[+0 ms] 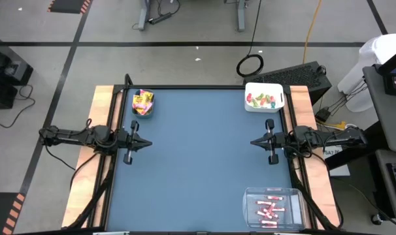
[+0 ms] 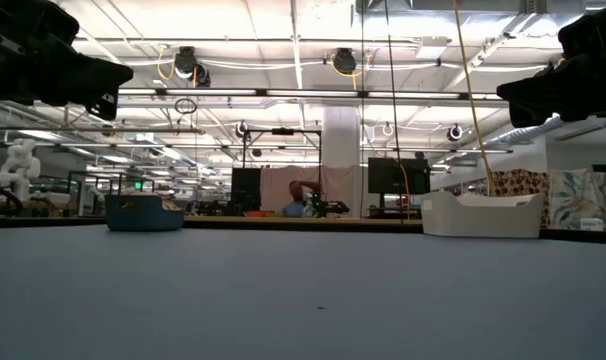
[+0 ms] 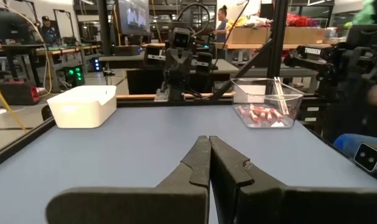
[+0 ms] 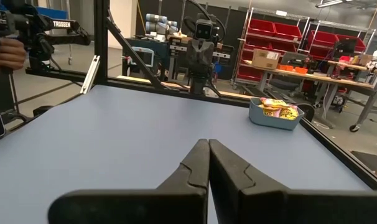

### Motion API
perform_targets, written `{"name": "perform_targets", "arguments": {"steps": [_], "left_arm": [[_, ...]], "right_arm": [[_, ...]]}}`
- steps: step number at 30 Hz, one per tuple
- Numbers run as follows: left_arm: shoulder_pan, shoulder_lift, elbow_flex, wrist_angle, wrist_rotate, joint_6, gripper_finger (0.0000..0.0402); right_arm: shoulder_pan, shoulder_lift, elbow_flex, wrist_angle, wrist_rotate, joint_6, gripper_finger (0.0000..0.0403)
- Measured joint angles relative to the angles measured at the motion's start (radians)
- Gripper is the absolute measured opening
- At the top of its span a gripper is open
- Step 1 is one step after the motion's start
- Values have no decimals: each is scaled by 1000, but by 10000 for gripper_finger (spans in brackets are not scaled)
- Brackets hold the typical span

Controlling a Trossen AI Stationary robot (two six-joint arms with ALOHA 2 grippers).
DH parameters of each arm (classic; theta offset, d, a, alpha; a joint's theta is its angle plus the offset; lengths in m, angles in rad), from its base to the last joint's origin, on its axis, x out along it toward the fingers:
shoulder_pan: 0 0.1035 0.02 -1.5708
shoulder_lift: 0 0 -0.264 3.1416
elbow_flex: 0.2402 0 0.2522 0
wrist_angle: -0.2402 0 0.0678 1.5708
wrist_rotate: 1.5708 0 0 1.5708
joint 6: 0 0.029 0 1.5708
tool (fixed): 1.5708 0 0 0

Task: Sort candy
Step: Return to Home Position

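Observation:
The candy lies sorted in three bins. Yellow packets fill a teal bin at the far left. Green and red wrapped pieces lie in a white bin at the far right. Pink-white sticks lie in a clear bin at the near right. My left gripper hovers shut at the table's left edge, pointing level toward the right. My right gripper hovers shut at the right edge, pointing level toward the left. Each gripper has nothing between its fingers.
The blue table top stretches between the two grippers. Wooden strips run along its left and right edges. A person's hand shows in the room beyond the table's near side, in the right wrist view.

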Motion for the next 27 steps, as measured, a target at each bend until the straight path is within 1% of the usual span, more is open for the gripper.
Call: {"name": "perform_targets", "arguments": {"steps": [3, 7, 27], "left_arm": [[0, 0, 0, 0, 0, 13, 4], [0, 0, 0, 0, 0, 83, 4], [0, 0, -1, 7, 0, 53, 4]], "right_arm": [[0, 0, 0, 0, 0, 0, 0], [0, 0, 0, 0, 0, 0, 0], [0, 0, 0, 1, -1, 0, 0]]}}
